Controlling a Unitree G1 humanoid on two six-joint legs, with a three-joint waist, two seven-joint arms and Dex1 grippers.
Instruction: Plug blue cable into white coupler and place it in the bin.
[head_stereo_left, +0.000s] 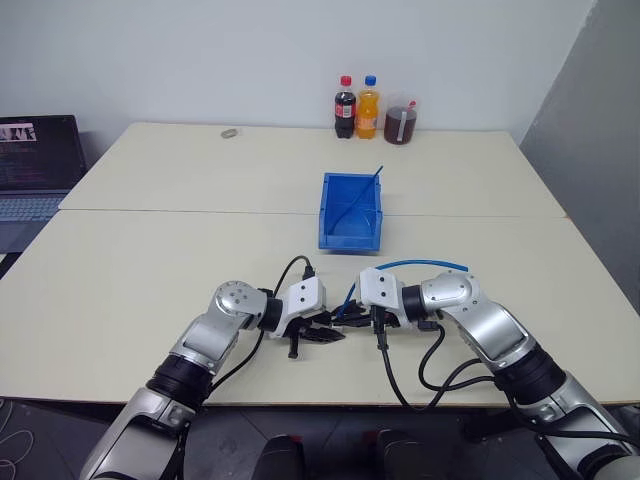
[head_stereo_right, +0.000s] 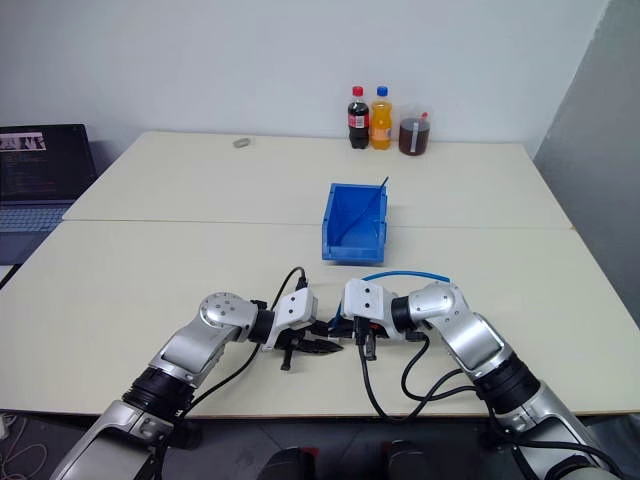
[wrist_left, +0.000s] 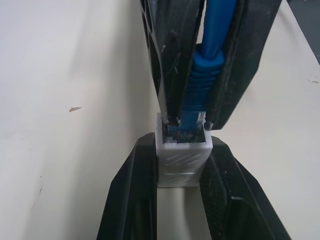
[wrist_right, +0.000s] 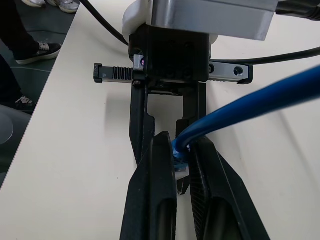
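**Plug at the mouth of the coupler, both my grippers clamped**

My left gripper (wrist_left: 182, 175) has its two black fingers closed on the small white boxy plastic coupler (wrist_left: 183, 162), one finger pressed to each side, the dark opening facing away from my wrist. My right gripper (wrist_right: 182, 165) is pinched narrow on the thin light-blue cable (wrist_right: 240, 107) just behind its end, and the ribbed blue boot and clear plug (wrist_left: 192, 122) sit right at the coupler's opening, the tip of the plug already inside the rim (how deep it has gone I cannot tell). The two sets of fingers point at each other, tips nearly touching, above the near edge of the pale cream tabletop (head_stereo_left: 150, 290).

From my right gripper the blue cable arches up and over the silver wrist in a loose curve.

Farther out, straight ahead near the middle of the table, stands the blue rectangular open-top plastic bin (head_stereo_left: 352, 212), well apart from my grippers, with a thin dark line slanting inside it. Beyond it, by the wall, three drinks stand in a row: a dark cola bottle (head_stereo_left: 344, 107), an orange soda bottle (head_stereo_left: 368, 106) and a jug of dark liquid (head_stereo_left: 401, 122). An open laptop (head_stereo_left: 35, 160) sits off to my left.
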